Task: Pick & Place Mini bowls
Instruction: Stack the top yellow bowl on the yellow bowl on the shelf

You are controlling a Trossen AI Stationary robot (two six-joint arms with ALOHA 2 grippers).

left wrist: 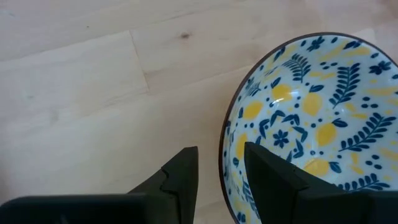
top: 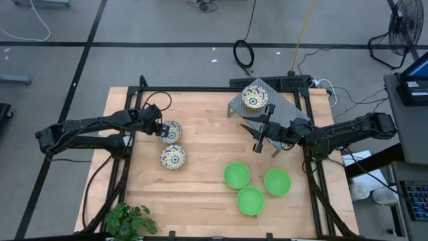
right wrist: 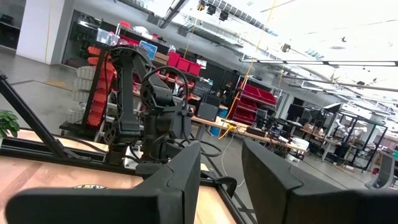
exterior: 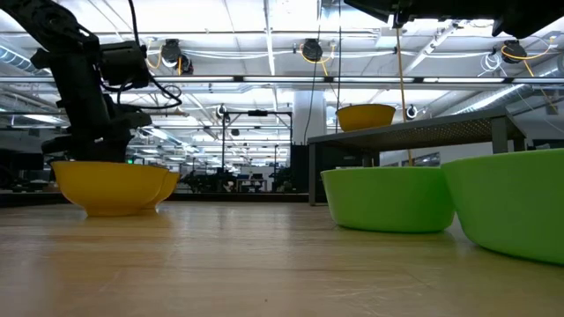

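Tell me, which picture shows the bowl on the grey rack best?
The high view: the bowl sits on the rack, with its flower pattern showing. The low view shows only its yellow side far back. The wrist views miss it.

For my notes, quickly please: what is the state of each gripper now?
Left gripper: fingers part open astride the rim of a floral mini bowl, one inside, one outside.
Right gripper: fingers apart, holding nothing, in the air near the rack.
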